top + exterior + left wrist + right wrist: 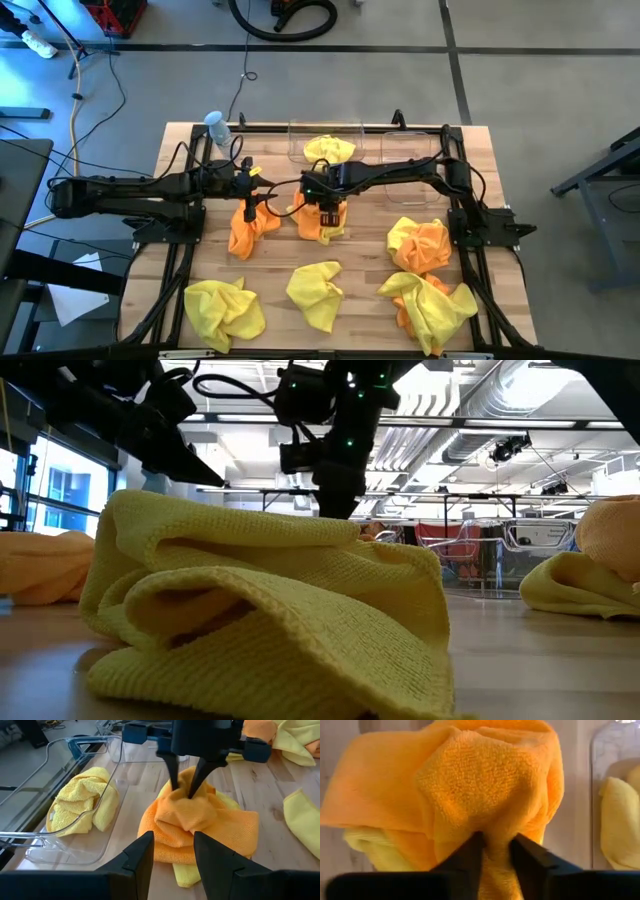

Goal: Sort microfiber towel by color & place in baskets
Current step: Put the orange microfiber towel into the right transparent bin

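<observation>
An orange towel (320, 222) lies mid-table on top of a yellow one (187, 872). My right gripper (184, 790) stands over it, shut on its top. My left gripper (172, 840) hovers open to the left of that towel and points toward it, touching nothing. Another orange towel (250, 232) lies by the left gripper (262, 194), on its near side. Two clear baskets stand at the far edge: the left basket (300, 140) holds a yellow towel (328, 148), and the right basket (415, 150) shows no towel. My right gripper pinches a raised fold at the top of the orange towel (495, 852) between its two fingers, coming from above and pointing down. The cloth is drawn up into a peak at the fingertips (172, 780). The rest of the towel (200, 830) lies on the yellow cloth and the table.
Along the near edge lie two yellow towels (225, 310) (315, 295) and a yellow-and-orange heap (432, 305). An orange-and-yellow heap (420, 243) lies at the right. A clear bottle (217, 125) stands at the far left corner. Bare wood shows between the heaps.
</observation>
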Controlling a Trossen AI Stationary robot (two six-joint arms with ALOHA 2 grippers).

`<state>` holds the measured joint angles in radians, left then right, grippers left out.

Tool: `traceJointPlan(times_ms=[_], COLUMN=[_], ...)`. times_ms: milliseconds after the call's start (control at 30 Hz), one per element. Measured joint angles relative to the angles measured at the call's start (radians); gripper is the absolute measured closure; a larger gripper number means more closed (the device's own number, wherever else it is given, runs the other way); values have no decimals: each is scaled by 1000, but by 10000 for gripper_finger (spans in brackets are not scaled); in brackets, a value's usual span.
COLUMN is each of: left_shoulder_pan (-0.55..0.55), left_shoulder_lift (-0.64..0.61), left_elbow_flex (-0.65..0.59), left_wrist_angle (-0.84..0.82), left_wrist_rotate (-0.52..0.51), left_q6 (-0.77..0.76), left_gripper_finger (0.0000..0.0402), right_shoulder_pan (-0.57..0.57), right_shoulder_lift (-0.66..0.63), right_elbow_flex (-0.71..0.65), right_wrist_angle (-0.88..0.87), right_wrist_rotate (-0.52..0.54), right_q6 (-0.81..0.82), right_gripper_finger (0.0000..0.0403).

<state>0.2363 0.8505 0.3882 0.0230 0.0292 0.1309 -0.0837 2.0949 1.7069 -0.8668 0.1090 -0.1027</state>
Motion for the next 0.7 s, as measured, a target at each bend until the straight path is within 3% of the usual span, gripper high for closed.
traceJointPlan(times_ms=[100,367,567,700], left_shoulder_pan=[0,0,0,0], left_shoulder_lift=[0,0,0,0], left_elbow_flex=[0,0,0,0], left_wrist_angle=[-3,-22,-38,-38], left_wrist_rotate=[0,0,0,0], left_q6=[-7,-23,-25,-25], left_gripper_finger=[275,275,275,275], right_shoulder_pan=[0,6,8,8], right_shoulder_lift=[-6,-134,-325,-511], right_elbow_flex=[0,0,-28,-150], right_wrist_angle=[-27,-74,-97,-76], right_wrist_rotate=[-19,-47,-3,68], right_q6=[-1,40,71,125], right_gripper_finger=[390,397,400,401])
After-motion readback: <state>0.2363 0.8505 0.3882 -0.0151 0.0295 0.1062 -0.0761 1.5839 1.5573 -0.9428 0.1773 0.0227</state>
